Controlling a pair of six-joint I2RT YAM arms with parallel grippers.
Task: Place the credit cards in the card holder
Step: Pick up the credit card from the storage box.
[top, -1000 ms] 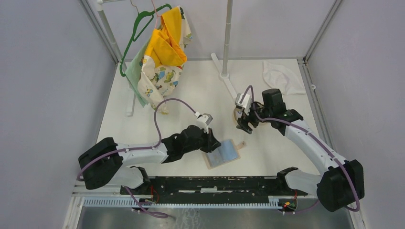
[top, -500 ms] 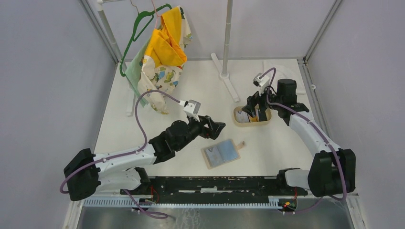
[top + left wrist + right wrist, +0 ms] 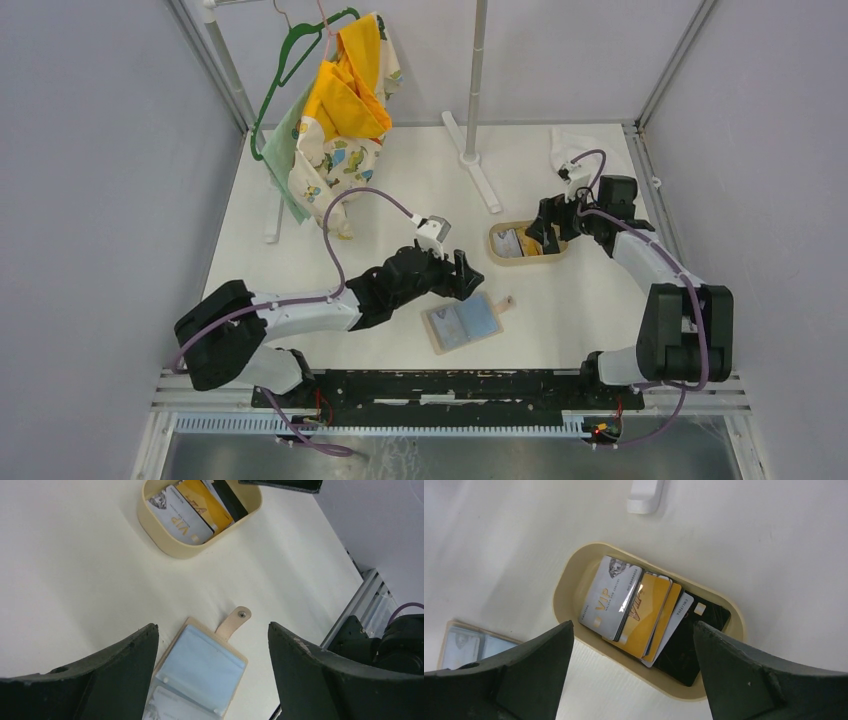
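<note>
The card holder (image 3: 463, 322) lies open and flat on the table, light blue pockets up and snap tab (image 3: 235, 621) pointing right. A white-grey card (image 3: 167, 706) sits in its left pocket. My left gripper (image 3: 468, 276) hovers open just above and behind it, and the holder (image 3: 205, 667) shows between the fingers. Several credit cards (image 3: 639, 612), white-grey, gold-yellow and dark, are stacked in the oval tan tray (image 3: 525, 263). My right gripper (image 3: 633, 623) hangs open over the tray's right end (image 3: 545, 232), holding nothing.
Clothes on a green hanger (image 3: 335, 110) hang at the back left. A white rack pole with its foot (image 3: 480, 175) stands behind the tray. A white cloth (image 3: 590, 160) lies at the back right. The black base rail (image 3: 430, 385) runs along the near edge.
My left gripper opened, lifted off the card holder's back edge and now hovers above it. My right arm swung from the tray's left side to its right end, still open.
</note>
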